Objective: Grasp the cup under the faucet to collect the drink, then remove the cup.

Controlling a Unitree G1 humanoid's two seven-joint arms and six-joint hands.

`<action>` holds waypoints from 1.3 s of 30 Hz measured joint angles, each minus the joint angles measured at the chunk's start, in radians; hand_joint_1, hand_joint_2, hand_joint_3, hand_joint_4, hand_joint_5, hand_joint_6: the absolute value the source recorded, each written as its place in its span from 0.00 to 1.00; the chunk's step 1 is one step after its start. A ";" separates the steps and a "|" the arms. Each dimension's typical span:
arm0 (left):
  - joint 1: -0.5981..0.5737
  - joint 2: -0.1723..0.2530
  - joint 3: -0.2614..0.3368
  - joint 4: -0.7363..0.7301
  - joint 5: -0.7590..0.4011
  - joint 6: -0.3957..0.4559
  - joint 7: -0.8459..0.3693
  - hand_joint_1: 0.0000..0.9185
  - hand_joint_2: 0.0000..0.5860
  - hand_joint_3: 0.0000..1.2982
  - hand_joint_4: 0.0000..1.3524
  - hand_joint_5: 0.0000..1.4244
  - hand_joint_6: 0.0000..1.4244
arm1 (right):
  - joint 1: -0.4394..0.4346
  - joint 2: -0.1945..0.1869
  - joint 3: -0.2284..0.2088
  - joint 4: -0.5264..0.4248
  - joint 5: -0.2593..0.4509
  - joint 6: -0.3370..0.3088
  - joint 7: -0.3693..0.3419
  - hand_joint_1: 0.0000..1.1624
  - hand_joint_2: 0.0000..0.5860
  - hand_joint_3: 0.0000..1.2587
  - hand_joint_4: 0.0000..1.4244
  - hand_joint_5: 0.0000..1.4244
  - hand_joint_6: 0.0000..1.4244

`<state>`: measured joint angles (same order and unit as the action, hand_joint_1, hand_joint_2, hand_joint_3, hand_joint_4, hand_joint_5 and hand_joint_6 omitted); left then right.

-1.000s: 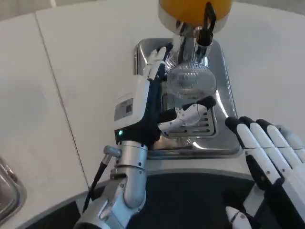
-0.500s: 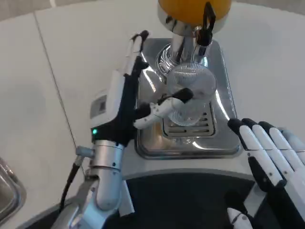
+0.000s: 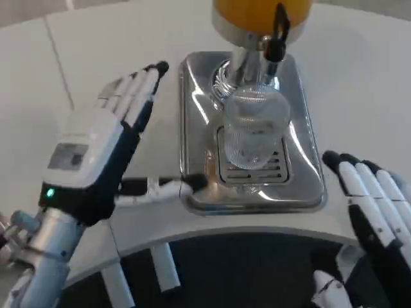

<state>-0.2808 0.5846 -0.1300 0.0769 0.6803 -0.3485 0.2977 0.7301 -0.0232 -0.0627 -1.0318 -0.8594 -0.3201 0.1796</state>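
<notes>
A clear ribbed plastic cup point(image 3: 253, 127) stands upright on the grille of the shiny steel drip tray point(image 3: 199, 96), right under the black faucet point(image 3: 276, 40) of the orange drink dispenser point(image 3: 260, 13). No hand touches it. My left hand point(image 3: 106, 144) is to the left of the tray, fingers stretched out and apart, its thumb reaching toward the tray's front left corner. My right hand point(image 3: 372, 208) waits at the lower right, fingers extended, holding nothing.
The white table point(image 3: 77, 77) spreads around the tray. A dark curved edge point(image 3: 257, 256) runs along the bottom in front of me. Part of a metal object point(image 3: 5, 247) sits at the far left edge.
My left hand has let go of the cup and drawn back leftward off the tray, opening its fingers. The cup stays under the faucet. My right hand has barely moved.
</notes>
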 measured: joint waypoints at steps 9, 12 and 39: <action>0.270 0.082 0.080 -0.253 0.158 0.085 -0.071 0.00 0.07 0.00 0.00 0.00 0.00 | -0.103 0.036 0.020 0.000 0.149 0.168 0.051 0.09 0.94 0.00 0.00 0.00 0.00; 0.370 0.082 0.120 -0.321 0.180 0.100 -0.071 0.00 0.07 0.00 0.00 0.00 0.00 | -0.204 0.055 0.030 0.006 0.224 0.276 0.070 0.03 0.88 0.00 0.00 0.00 0.00; 0.630 -0.057 0.130 -0.480 0.267 0.113 -0.069 0.00 0.03 0.00 0.00 0.00 0.00 | -0.773 0.024 0.010 0.216 0.387 0.532 -0.041 0.00 0.92 0.00 0.00 0.00 0.00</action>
<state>0.3494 0.5280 -0.0002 -0.4032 0.9475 -0.2359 0.2285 -0.0430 0.0008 -0.0531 -0.8162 -0.4727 0.2117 0.1385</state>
